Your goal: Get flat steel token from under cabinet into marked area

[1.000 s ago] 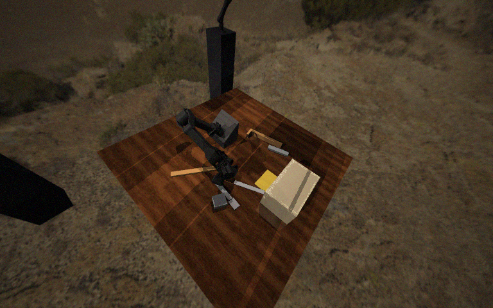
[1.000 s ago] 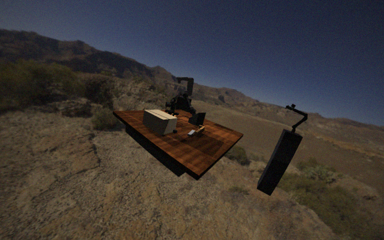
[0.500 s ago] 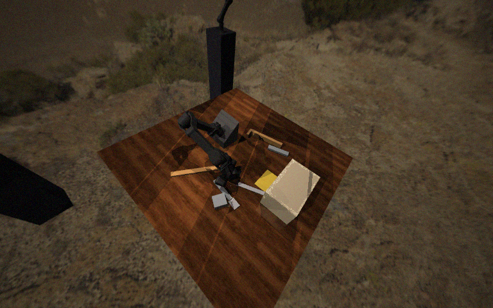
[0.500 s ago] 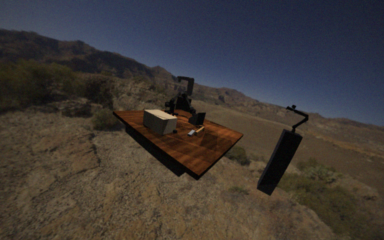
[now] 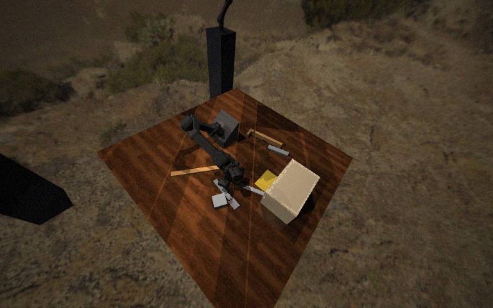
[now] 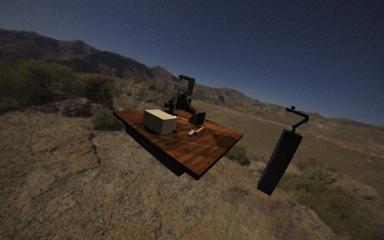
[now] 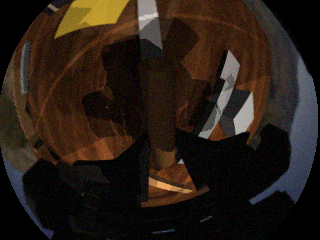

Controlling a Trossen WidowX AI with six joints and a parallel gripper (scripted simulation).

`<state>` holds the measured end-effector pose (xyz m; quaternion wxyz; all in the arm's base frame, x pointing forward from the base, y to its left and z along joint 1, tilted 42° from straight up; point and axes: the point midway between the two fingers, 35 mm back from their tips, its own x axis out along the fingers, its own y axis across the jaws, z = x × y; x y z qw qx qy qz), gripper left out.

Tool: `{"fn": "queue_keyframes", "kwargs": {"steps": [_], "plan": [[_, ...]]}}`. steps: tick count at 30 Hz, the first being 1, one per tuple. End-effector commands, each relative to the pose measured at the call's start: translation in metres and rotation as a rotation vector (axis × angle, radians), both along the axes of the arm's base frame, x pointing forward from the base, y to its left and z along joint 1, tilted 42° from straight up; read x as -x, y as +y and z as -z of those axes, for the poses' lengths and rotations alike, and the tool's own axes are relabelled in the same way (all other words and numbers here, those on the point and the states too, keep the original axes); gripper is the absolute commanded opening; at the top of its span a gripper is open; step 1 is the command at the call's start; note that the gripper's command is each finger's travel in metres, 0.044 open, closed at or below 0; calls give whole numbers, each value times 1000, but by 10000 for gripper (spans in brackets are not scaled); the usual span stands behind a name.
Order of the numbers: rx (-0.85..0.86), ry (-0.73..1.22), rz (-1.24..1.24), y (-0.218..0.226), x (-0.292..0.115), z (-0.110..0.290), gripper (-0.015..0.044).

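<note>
Pincer (image 5: 229,182): clamped on the near end of a grey strip (image 5: 252,189).
Strip axis: runs from pincer toward cabinet (image 5: 291,190) base — beside yellow patch (image 5: 266,179).

Top overhead, exterior distant, wrist downward: table (image 5: 218,244) shared.

table (image 5: 210,244): showing reddish-brown wood grain
cabinet (image 5: 293,187): showing beige
marked area (image 5: 265,179): showing yellow
arm (image 5: 207,145): showing black
</note>
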<state>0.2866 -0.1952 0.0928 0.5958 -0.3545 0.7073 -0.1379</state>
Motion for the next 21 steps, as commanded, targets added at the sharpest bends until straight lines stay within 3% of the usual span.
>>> {"fn": "queue_keyframes", "kwargs": {"steps": [1, 21], "plan": [[3, -2, 2, 1, -8, 1, 0], [2, -4, 4, 7, -32, 7, 0]]}}
